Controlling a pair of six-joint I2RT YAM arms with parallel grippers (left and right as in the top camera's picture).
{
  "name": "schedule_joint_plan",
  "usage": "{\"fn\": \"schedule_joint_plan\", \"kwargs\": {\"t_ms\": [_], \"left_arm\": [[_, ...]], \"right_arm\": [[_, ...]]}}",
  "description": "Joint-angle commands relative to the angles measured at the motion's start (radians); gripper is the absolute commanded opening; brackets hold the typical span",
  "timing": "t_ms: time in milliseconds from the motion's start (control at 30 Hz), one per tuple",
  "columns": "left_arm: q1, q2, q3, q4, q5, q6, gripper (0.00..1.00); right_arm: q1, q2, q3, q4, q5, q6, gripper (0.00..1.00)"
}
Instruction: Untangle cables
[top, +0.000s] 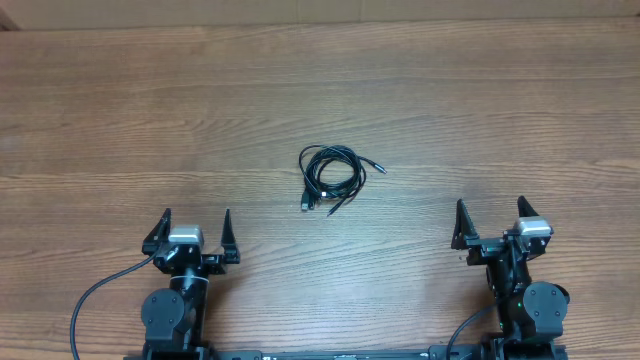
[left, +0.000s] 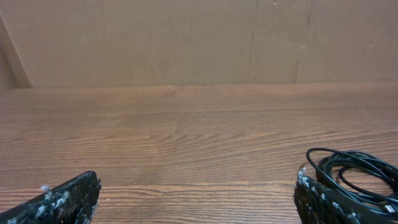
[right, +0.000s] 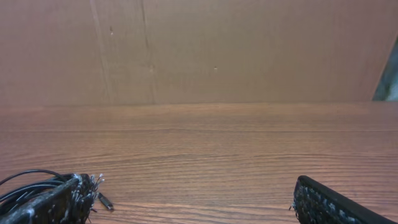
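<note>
At the near edge of the table (top: 320, 80), the left gripper (top: 196, 215) and right gripper (top: 490, 205) sit well apart, one toward each near corner, both pointing to the far side. Each gripper has its jaws spread wide and holds nothing. A thick lead (top: 100, 295) curves from the left arm toward the near-left edge. The cables (top: 330, 178) lie as one small coiled bundle on the bare wood, roughly midway between the two grippers and somewhat farther out. They touch neither gripper. Loose ends trail from the bundle's near side, and one plug (top: 378, 166) points right. Open wood surrounds the bundle on all sides, and a wide clear band runs beyond it to the far edge. The overhead view alone shows the full coil and its spacing from both arms. The left wrist view shows only the tips of its fingers (left: 62, 199) at the lower corners, with part of the coil at the lower right, just behind the right fingertip. The right wrist view shows part of the coil at the lower left, behind its left finger (right: 50, 202), with a small plug beside it. Both wrist views also show a plain brown wall (left: 186, 37) rising at the far edge of the table, which the overhead view shows only as a thin strip.
</note>
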Motion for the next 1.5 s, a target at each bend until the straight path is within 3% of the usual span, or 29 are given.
{"fn": "schedule_joint_plan", "kwargs": {"t_ms": [0,867,1067,1467], "left_arm": [[0.006,-0.008,-0.005,0.002,0.014,0.008,1.0],[0.006,-0.008,-0.005,0.005,0.011,0.008,1.0],[0.006,-0.008,-0.003,0.003,-0.007,-0.002,0.99],[0.006,0.005,0.16,-0.226,-0.043,-0.057,1.0]], "right_arm": [[-0.003,-0.01,-0.01,0.007,-0.001,0.003,1.0],[-0.003,-0.01,-0.01,0.008,-0.002,0.003,1.0],[-0.003,-0.01,-0.01,0.008,0.003,0.069,1.0],[-0.003,0.04,0.154,-0.183,0.071,0.135,1.0]]}}
